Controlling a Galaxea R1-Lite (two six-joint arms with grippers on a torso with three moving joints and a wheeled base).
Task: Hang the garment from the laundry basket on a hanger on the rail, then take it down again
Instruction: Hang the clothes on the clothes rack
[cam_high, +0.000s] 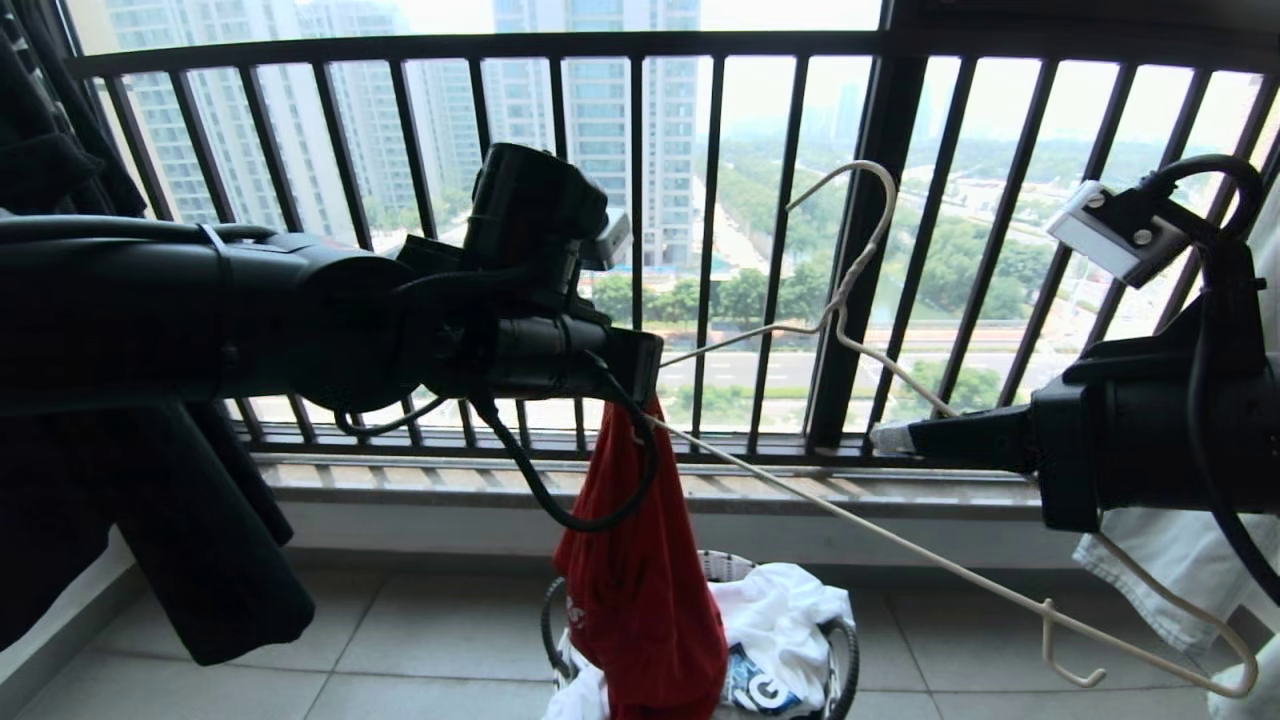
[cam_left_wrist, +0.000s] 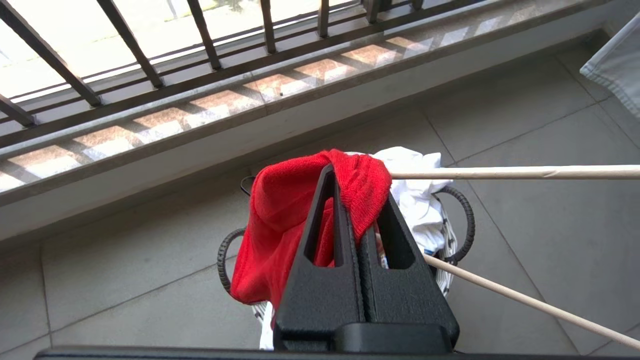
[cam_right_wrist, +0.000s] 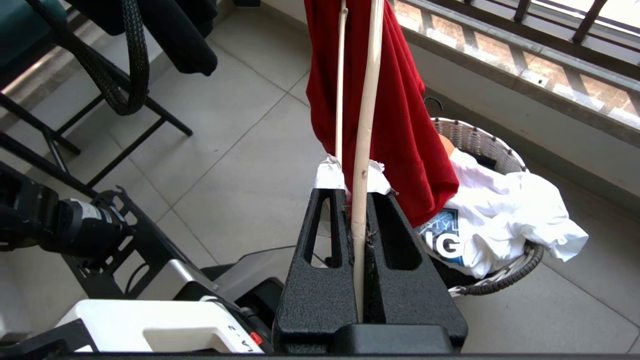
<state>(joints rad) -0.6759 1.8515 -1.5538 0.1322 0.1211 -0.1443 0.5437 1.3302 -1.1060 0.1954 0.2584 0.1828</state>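
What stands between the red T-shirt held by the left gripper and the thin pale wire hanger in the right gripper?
Nothing visible does. The left gripper holds the red T-shirt right beside the thin pale wire hanger, clamped by the right gripper.

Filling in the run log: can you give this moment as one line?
left gripper: shut on T-shirt | right gripper: shut on hanger | T-shirt: hangs over basket | hanger end: at T-shirt

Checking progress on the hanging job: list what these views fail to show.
- Rail: in no view.
- Red shirt print: hidden by its own folds.
- Hanger end in the shirt: head view, behind the left claw; left wrist view, behind cloth.
- Basket contents underneath: covered by white cloth.
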